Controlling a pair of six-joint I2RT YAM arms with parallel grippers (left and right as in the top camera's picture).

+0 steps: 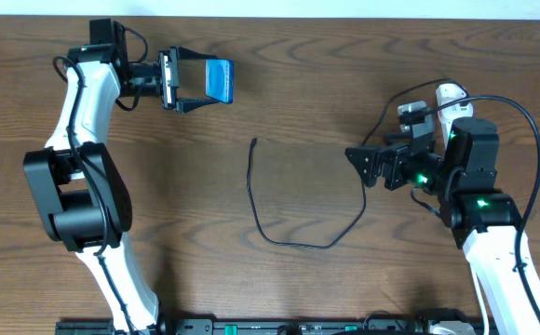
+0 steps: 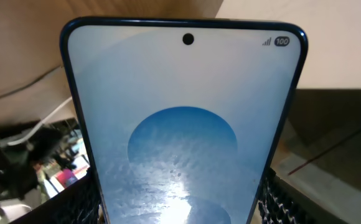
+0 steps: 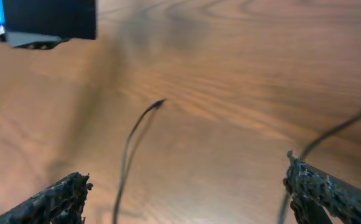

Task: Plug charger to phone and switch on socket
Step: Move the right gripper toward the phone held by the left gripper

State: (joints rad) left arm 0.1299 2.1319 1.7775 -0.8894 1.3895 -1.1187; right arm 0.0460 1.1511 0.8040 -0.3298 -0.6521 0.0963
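We see the blue-screened rectangular smartphone (image 1: 220, 81) clamped in the left gripper (image 1: 203, 81), far left; right gripper (image 1: 358, 167) spread apart, right of the thin black cable (image 1: 251, 186).

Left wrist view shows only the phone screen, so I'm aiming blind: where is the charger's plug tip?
Observer: The plug tip lies loose on the table, between the phone and the right gripper.
Operator: Is the right gripper holding the cable?
Observer: No. It is open, with nothing between its fingers; the cable loops across the wood beside it.
Operator: And the socket?
Observer: The power strip sits at the far right, mostly hidden by the right arm.
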